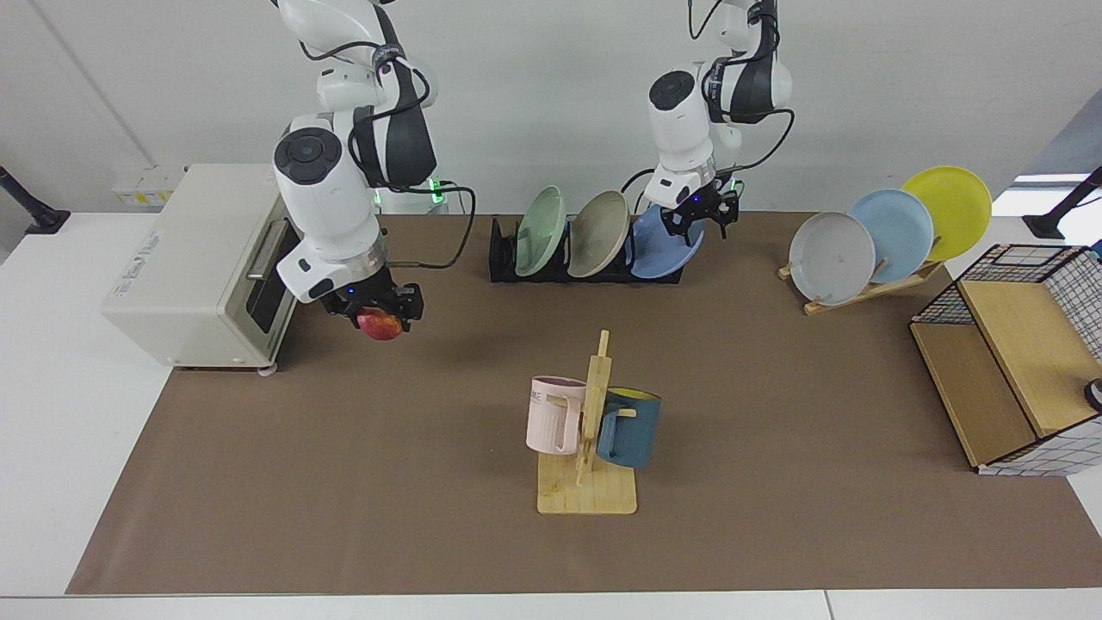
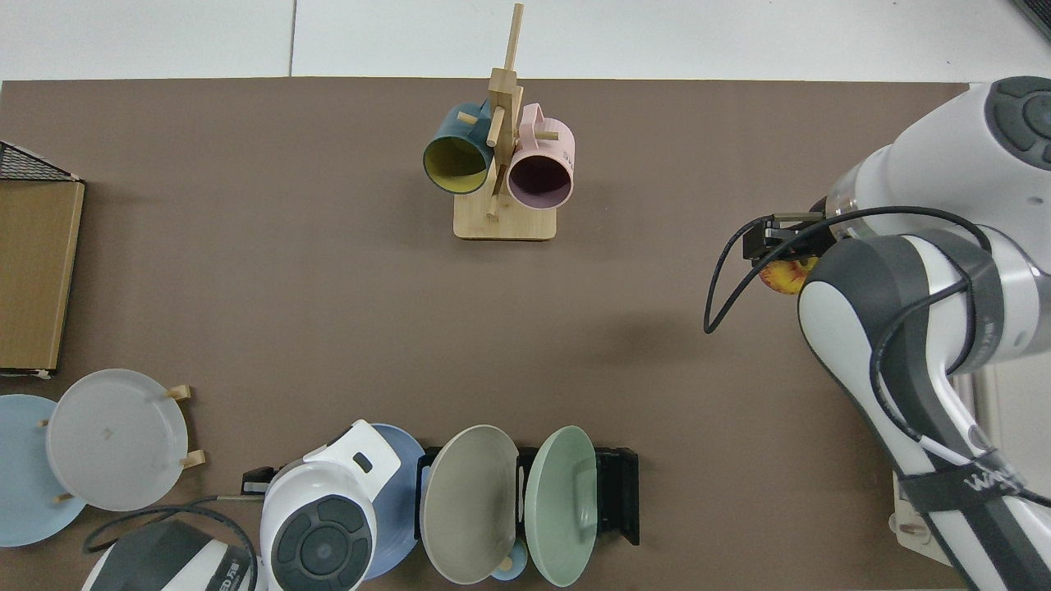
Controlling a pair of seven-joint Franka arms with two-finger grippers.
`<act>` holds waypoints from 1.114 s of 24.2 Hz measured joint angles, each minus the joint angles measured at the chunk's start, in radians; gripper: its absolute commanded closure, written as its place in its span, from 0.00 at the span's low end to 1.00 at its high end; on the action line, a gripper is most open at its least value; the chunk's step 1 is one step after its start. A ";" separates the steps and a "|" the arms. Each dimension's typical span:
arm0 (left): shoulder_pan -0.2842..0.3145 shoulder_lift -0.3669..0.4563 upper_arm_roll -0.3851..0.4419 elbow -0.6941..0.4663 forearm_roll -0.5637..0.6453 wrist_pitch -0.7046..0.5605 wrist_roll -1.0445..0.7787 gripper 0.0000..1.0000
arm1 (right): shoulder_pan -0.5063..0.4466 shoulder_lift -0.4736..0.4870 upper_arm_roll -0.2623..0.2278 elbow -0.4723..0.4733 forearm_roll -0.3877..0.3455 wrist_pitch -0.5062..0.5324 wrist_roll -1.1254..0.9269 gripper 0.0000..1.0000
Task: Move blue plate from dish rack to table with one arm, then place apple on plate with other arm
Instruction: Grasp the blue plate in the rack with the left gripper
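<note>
The blue plate point(image 1: 663, 245) leans in the end slot of the black dish rack point(image 1: 504, 258), on the side toward the wooden plate stand. My left gripper point(image 1: 699, 215) hangs at the plate's upper rim; in the top view its wrist covers most of the blue plate point(image 2: 402, 492). My right gripper point(image 1: 379, 317) is shut on the red apple point(image 1: 380, 325) and holds it in the air above the brown mat of the table point(image 1: 430, 448), just in front of the toaster oven. From above, the apple point(image 2: 784, 277) peeks out under the right gripper point(image 2: 776, 246).
A green plate point(image 1: 541, 231) and a beige plate point(image 1: 598, 234) share the rack. A toaster oven point(image 1: 207, 263) stands beside the right arm. A mug tree point(image 1: 590, 430) with two mugs is mid-mat. A wooden plate stand point(image 1: 869, 288) and a wire basket point(image 1: 1007, 362) sit beyond the left arm.
</note>
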 measured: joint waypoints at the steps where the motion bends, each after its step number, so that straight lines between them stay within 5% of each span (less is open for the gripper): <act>1: -0.001 0.000 0.000 0.012 0.000 -0.023 0.002 1.00 | 0.000 0.000 0.000 0.000 0.000 0.000 -0.001 1.00; 27: -0.005 -0.017 -0.060 0.208 0.068 -0.235 -0.022 1.00 | 0.000 0.000 0.002 0.000 0.000 -0.001 -0.001 1.00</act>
